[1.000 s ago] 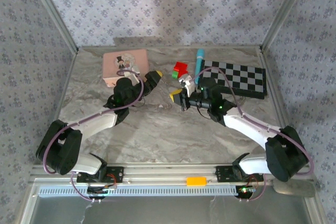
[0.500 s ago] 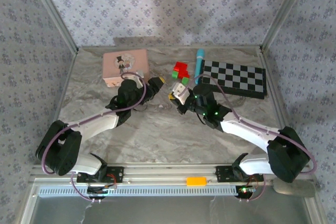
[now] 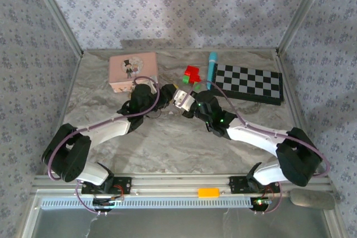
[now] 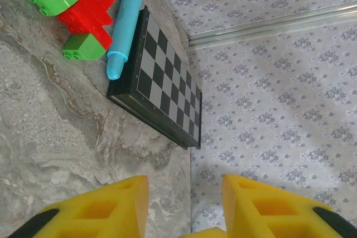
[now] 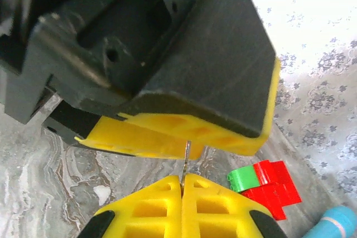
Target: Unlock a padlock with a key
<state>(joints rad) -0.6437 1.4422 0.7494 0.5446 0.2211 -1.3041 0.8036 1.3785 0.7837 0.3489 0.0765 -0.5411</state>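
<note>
Two pincers nose to nose over the counter (image 3: 167, 143).
Right pincer (image 5: 182, 182) is clenched on the key (image 5: 187, 157), which juts toward 12 o'clock at the left pincer (image 4: 185, 188), whose fingers (image 4: 111, 204) stand apart.

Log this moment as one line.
right gripper: shut on key | left gripper: jaws apart, grip unclear | key tip: at left gripper's jaws

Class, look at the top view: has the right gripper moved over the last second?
Yes. The right gripper has turned, while its fingertips stayed nearly in place.
</note>
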